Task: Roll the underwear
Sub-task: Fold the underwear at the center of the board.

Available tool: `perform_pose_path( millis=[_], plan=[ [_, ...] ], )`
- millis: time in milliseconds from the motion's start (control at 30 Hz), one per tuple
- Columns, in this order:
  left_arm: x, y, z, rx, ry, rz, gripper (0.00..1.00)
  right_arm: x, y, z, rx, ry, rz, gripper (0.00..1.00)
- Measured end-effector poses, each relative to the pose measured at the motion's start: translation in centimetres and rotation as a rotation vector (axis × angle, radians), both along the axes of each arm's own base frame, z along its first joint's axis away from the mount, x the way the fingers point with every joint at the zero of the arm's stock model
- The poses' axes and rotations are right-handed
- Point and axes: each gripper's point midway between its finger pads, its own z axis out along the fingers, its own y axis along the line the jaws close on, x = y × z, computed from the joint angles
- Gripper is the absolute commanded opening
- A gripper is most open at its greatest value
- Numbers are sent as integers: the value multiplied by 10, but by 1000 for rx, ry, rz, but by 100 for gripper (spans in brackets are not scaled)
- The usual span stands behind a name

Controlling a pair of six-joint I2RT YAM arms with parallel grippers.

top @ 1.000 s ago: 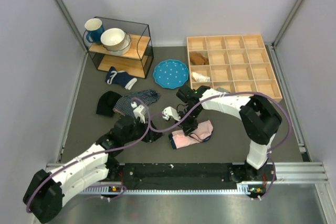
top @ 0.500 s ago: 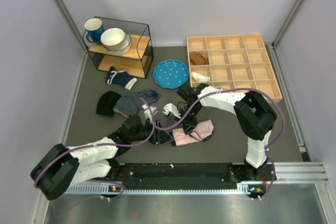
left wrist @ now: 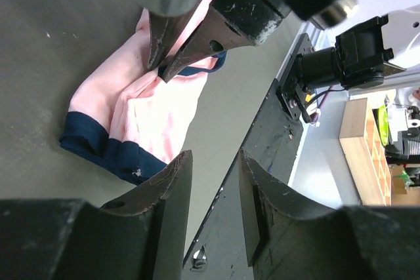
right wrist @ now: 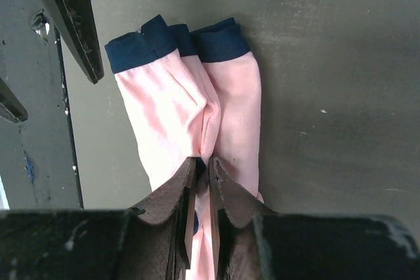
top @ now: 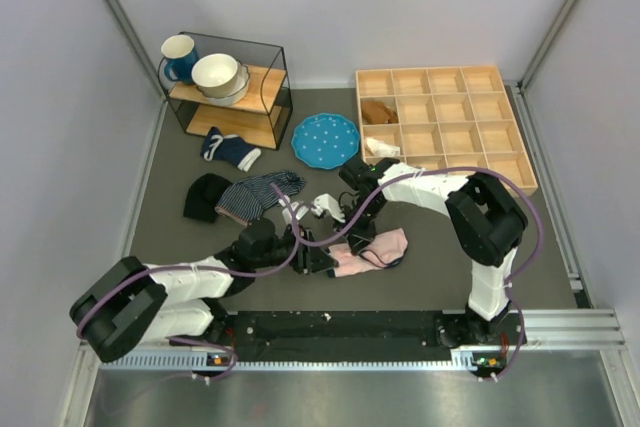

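Pinching a raised fold of the underwear (right wrist: 230,116), the right fingers (right wrist: 172,191) are pressed together on the pink cloth near its middle. The garment lies on the desk (top: 430,262) at front centre, between the two arms, folded lengthwise.

Right wrist view: navy band bunched in three lobes at the far end, and a crease running straight into the pinch. The overhead view resolves none of this, only a pink patch with dark trim.

Left wrist view: left fingers (left wrist: 172,181) are apart with nothing between them, tips just beside the navy-banded end. Contact cannot be told. The same view catches the right fingers from the opposite side, tips sunk into the cloth.

Count, from overhead:
- one underwear
- one striped garment (top: 255,192)
- one black cloth (top: 205,197)
- one navy-and-white cloth item (top: 230,150)
- one blue dotted plate (top: 325,137)
- one wooden compartment tray (top: 480,137)
- one wire shelf (top: 265,82), carrying one blue mug (top: 180,52) and stacked bowls (top: 220,75)
- two arms
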Motion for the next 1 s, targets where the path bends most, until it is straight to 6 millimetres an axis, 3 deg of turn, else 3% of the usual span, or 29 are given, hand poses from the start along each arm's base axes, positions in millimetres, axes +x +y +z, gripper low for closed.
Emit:
perform_pose_path(
  millis=[200, 467, 700, 1000],
  plan=[
    [6, -6, -1, -6, -4, 6, 38, 0, 0, -1, -2, 7, -5, 13],
    [28, -24, -21, -1, 6, 25, 34, 4, -5, -2, -18, 19, -47, 13],
    [38, -23, -40, 51, 5, 69, 33, 7, -10, -4, -51, 33, -88, 15],
    [59, -19, -58, 147, 31, 165, 33, 23, -20, -5, -98, -9, -177, 33]
  ],
)
